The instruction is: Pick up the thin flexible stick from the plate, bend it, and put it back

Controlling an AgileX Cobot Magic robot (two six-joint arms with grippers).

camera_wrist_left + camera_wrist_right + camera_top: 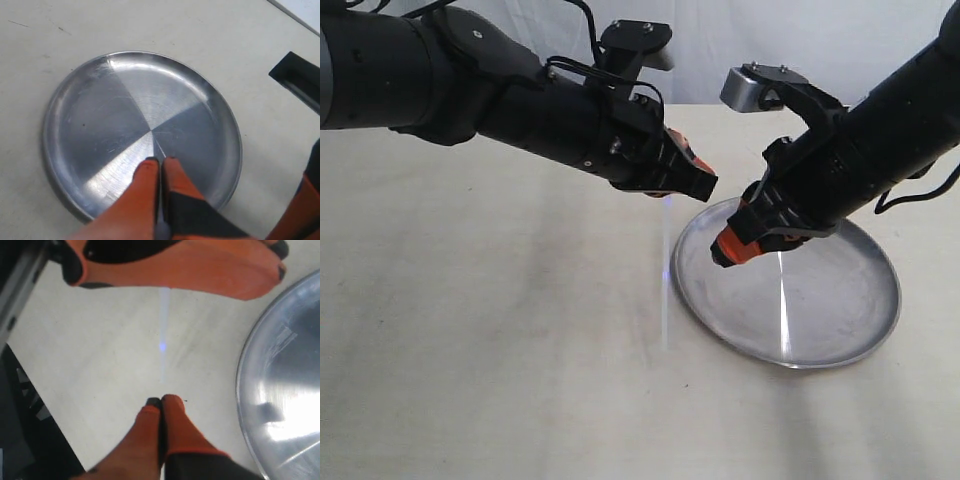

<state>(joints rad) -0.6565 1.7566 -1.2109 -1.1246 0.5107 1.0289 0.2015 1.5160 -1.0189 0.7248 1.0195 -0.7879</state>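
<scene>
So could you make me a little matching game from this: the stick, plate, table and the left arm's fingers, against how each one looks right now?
Things:
A. stick
B. plate
C. table
D. left fingers

Looks:
1. shiny silver, nothing in it
2. orange, pinched shut
3. pale beige
4. thin, whitish, hanging down

Pairs: A-4, B-1, C-3, D-2.

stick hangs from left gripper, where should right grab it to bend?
Probably near the free lower end of the stick, coming from the plate side. Left gripper pinches its top, so it hangs straight, that end clear. Right gripper is shut; open first.
</scene>
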